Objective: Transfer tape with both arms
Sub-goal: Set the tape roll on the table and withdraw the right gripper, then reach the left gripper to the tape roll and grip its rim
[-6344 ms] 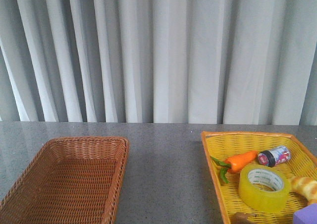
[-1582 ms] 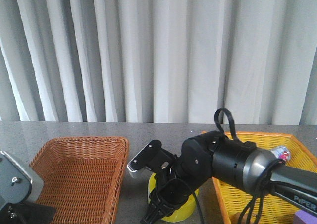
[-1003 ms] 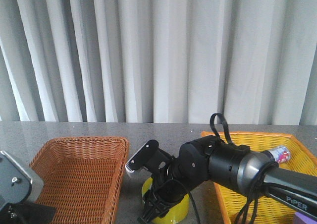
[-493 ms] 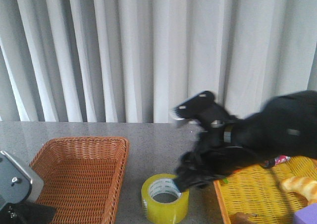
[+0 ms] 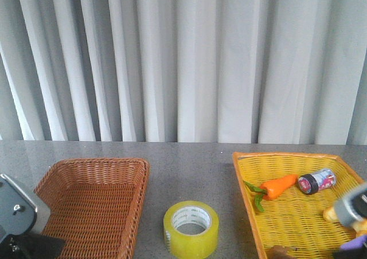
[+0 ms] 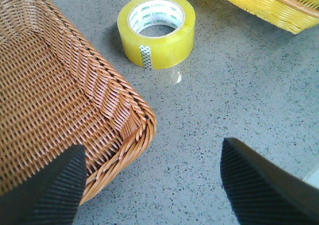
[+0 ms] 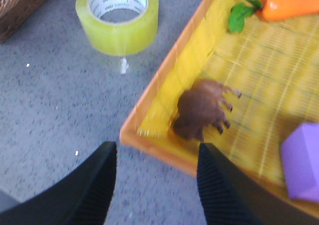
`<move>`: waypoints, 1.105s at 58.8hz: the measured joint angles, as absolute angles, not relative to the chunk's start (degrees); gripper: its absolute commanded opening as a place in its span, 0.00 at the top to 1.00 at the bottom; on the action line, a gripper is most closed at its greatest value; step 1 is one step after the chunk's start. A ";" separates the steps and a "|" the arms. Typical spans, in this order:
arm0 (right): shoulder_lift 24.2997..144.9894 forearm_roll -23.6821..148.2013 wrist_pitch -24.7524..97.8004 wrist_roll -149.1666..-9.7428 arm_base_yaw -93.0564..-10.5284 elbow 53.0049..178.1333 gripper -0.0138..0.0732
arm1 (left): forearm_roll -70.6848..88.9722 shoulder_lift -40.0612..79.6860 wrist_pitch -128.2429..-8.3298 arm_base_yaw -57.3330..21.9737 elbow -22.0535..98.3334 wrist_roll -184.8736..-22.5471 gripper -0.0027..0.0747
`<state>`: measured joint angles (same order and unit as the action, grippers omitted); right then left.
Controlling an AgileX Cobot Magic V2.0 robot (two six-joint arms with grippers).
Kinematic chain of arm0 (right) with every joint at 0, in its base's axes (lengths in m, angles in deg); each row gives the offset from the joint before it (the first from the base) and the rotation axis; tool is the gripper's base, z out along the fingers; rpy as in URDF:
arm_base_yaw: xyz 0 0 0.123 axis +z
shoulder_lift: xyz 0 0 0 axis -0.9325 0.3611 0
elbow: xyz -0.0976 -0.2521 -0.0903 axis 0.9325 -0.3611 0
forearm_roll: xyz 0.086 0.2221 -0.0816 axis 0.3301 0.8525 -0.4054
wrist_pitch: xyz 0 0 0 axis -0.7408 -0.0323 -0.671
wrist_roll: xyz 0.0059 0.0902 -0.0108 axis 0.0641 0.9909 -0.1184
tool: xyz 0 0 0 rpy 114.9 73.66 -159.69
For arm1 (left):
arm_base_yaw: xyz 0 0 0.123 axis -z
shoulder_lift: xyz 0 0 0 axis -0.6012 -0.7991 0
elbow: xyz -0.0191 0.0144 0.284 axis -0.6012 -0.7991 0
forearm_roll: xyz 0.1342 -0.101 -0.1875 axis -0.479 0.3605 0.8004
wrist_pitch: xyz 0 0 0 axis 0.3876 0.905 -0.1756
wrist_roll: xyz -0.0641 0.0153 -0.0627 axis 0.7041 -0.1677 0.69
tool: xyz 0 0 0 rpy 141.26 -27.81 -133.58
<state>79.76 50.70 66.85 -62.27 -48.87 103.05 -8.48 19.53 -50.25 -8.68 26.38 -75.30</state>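
The tape (image 5: 191, 229) stands on the table (image 5: 183, 167) between two baskets.

Yellow tape (image 5: 191, 229) flat on grey table (image 5: 189, 167)

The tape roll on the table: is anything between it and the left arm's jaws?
Nothing visible. In the left wrist view the tape stands on bare grey table, ahead of the open left gripper. The brown wicker basket lies beside that path, not across it.
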 measured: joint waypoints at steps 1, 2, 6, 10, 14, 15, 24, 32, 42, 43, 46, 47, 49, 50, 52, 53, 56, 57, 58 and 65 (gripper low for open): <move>79.02 50.70 66.74 -62.03 -48.87 102.32 0.43 | -8.48 19.53 -50.34 -8.68 26.38 -75.30 0.27; 77.97 50.70 66.54 -61.69 -48.87 101.26 0.43 | -8.48 19.53 -50.33 -8.68 26.38 -75.30 0.27; 74.96 50.70 65.93 -61.11 -48.87 98.10 0.43 | -8.48 19.53 -50.46 -8.68 26.38 -75.30 0.27; 71.94 50.70 64.97 -60.93 -48.87 95.58 0.43 | -8.48 19.53 -50.65 -8.68 26.38 -75.30 0.27; 69.63 50.70 64.19 -60.93 -48.87 94.05 0.43 | -8.48 19.53 -51.15 -8.68 26.38 -75.30 0.27; 68.94 50.70 64.16 -60.93 -48.87 93.73 0.43 | -8.48 19.53 -51.40 -8.68 26.38 -75.30 0.27; 65.60 50.70 64.38 -60.93 -48.87 93.32 0.43 | -8.48 19.53 -54.18 -8.68 26.38 -76.99 0.27; 64.93 50.70 64.63 -60.93 -48.87 93.32 0.43 | -8.48 18.30 -56.06 -8.68 27.74 -79.95 0.28; 64.93 50.70 64.65 -60.93 -48.87 93.32 0.43 | -8.48 11.33 -53.06 -8.64 35.26 -82.81 0.30; 64.93 50.70 64.65 -60.93 -48.87 93.32 0.43 | -8.48 10.59 -52.53 -8.64 36.03 -83.06 0.31; 64.93 50.70 64.65 -60.93 -48.87 93.32 0.43 | -8.21 7.54 -51.00 -8.64 39.03 -84.15 0.31; 64.93 50.70 64.65 -60.93 -48.87 93.32 0.43 | -7.91 6.76 -50.48 -8.64 39.78 -84.51 0.31; 64.93 50.70 64.65 -60.93 -48.87 93.32 0.43 | -7.34 4.74 -49.56 -8.64 41.63 -85.36 0.31; 64.93 50.70 64.65 -60.93 -48.87 93.32 0.43 | -7.07 3.94 -49.16 -8.62 42.34 -85.71 0.31; 64.93 50.70 64.65 -60.93 -48.87 93.32 0.43 | -6.57 1.91 -48.30 -8.34 44.10 -86.67 0.31; 64.93 50.70 64.65 -60.93 -48.87 93.32 0.43 | -6.39 0.69 -47.96 -8.10 45.11 -87.26 0.31; 64.93 50.70 64.70 -60.93 -48.87 93.32 0.43 | -6.21 -2.15 -47.33 -7.45 47.34 -88.47 0.31; 64.93 50.70 64.70 -60.93 -48.87 93.32 0.43 | -6.11 -3.37 -47.15 -7.09 48.30 -88.99 0.31; 64.93 50.70 64.70 -60.93 -48.87 93.32 0.43 | -6.10 -4.18 -47.04 -6.81 48.93 -89.29 0.31; 64.93 50.70 64.70 -60.93 -48.89 93.32 0.43 | -5.98 -11.21 -46.31 -4.76 54.65 -91.00 0.31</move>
<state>64.93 50.70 64.70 -60.93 -48.89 93.32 -5.98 -11.21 -46.31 -4.76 54.65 -91.00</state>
